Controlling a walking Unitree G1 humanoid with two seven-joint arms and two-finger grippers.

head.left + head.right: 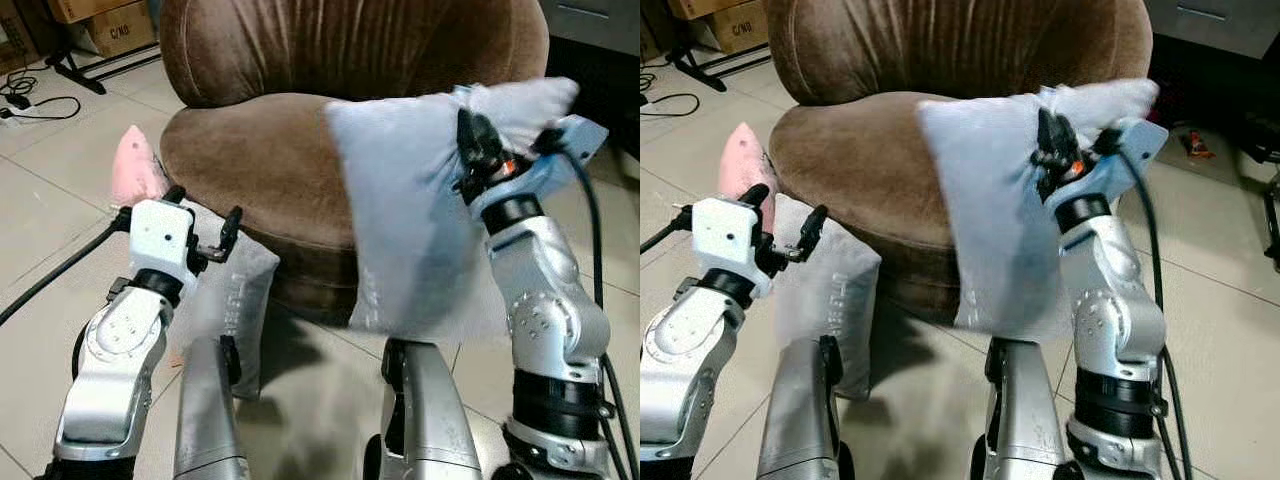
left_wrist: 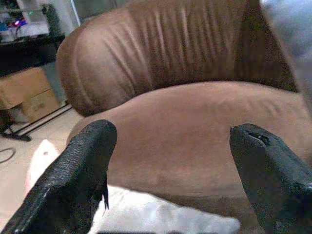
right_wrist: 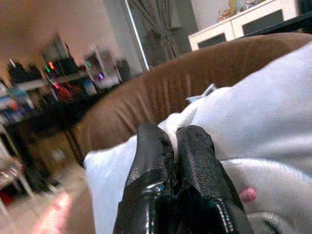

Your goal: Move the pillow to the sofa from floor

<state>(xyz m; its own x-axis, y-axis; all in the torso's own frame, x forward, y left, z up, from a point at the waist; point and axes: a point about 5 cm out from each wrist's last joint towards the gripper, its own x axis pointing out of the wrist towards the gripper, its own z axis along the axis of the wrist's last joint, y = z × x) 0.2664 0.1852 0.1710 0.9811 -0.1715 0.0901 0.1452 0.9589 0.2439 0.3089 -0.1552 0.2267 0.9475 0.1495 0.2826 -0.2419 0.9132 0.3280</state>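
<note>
Fingers (image 3: pixel 195 161) of the right gripper (image 1: pixel 474 140) are pinched together on the upper edge of a pale blue-grey square fabric pillow (image 1: pixel 410 215), which is held lifted off the floor and hangs in front of the seat of a round brown velvet sofa (image 1: pixel 260 150); its lower part is seen against the sofa front. Fingers (image 2: pixel 83 165) of the left gripper (image 1: pixel 205 222) are spread wide with nothing between them, held low at the sofa's front left. A second grey pillow (image 1: pixel 240 300) is propped on the tiled floor (image 1: pixel 60 160) against the sofa base, below that gripper, and a pink cushion (image 1: pixel 135 165) lies beside it
</note>
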